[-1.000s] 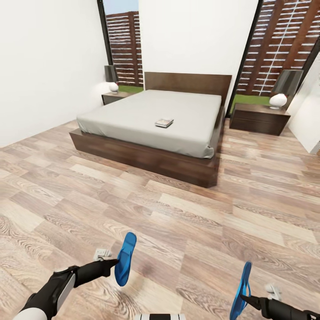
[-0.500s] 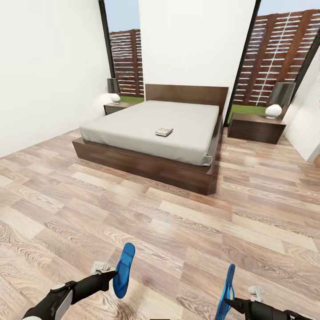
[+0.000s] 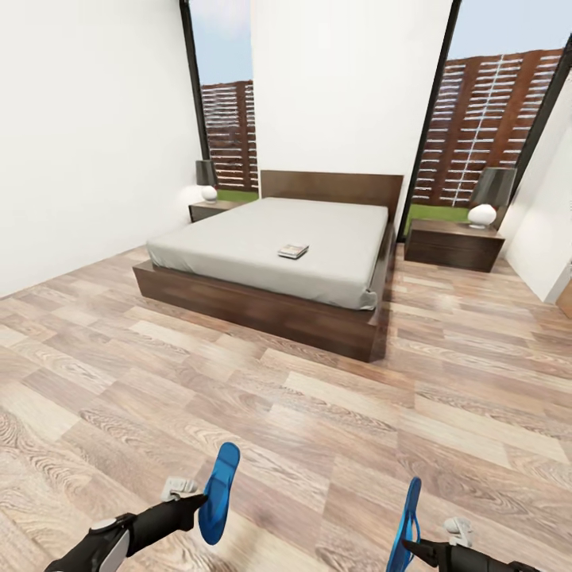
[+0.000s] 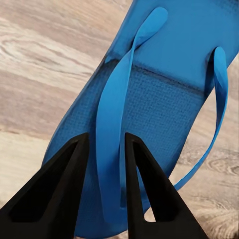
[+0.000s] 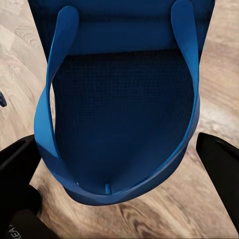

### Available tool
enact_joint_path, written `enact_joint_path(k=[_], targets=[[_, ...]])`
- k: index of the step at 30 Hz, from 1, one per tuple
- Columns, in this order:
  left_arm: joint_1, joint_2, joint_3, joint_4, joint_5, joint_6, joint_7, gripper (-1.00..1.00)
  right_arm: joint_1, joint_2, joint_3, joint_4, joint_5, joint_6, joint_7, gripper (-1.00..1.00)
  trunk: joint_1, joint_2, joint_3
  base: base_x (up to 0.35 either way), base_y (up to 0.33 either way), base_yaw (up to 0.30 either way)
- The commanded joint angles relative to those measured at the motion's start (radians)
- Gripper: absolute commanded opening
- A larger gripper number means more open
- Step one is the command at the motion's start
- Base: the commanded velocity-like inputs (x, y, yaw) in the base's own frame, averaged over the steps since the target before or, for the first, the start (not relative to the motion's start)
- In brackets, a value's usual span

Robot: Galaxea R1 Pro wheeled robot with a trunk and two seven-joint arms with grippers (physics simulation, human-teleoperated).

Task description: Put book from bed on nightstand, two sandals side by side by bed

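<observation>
The bed stands well ahead, the book lying on its mattress. Each gripper (left, right) is clamped on a blue sandal (left, right) above the floor.

Both arms are matte black, the left one with a white panel on its forearm. Each tool, left and right, has black wedge-shaped fingers tapering to points. A small pale grey block sits beside each wrist.
</observation>
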Motion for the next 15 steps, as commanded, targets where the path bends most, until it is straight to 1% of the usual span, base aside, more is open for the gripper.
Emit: enact_joint_path(k=[1, 3, 5, 10, 15], targets=[[-0.001, -0.002, 0.0, 0.003, 0.003, -0.004, 0.017, -1.0, -0.001, 0.001, -0.008, 0.003, 0.005, 0.001, 0.002, -1.0, -0.001, 0.0, 0.003, 0.0, 0.0, 0.0], [-0.001, -0.013, 0.0, 0.013, 0.003, -0.009, 0.051, -1.0, 0.0, 0.001, -0.008, 0.008, 0.006, 0.001, 0.0, -1.0, -0.002, 0.0, 0.011, 0.0, 0.0, 0.0], [-0.001, -0.021, -0.001, 0.025, 0.002, -0.02, 0.071, -1.0, 0.0, 0.0, -0.008, 0.012, 0.006, 0.001, -0.018, -1.0, -0.002, 0.001, 0.019, 0.0, 0.0, 0.0], [-0.001, -0.026, -0.001, 0.033, 0.002, -0.045, 0.083, -1.0, 0.0, 0.001, -0.008, 0.015, 0.006, 0.001, -0.054, -1.0, -0.005, 0.002, 0.038, 0.0, 0.0, 0.0], [-0.001, -0.03, -0.002, 0.034, 0.001, -0.049, 0.086, -1.0, 0.0, 0.0, -0.008, 0.015, 0.005, 0.001, -0.06, -1.0, -0.024, 0.037, 0.054, 0.0, 0.0, 0.0]])
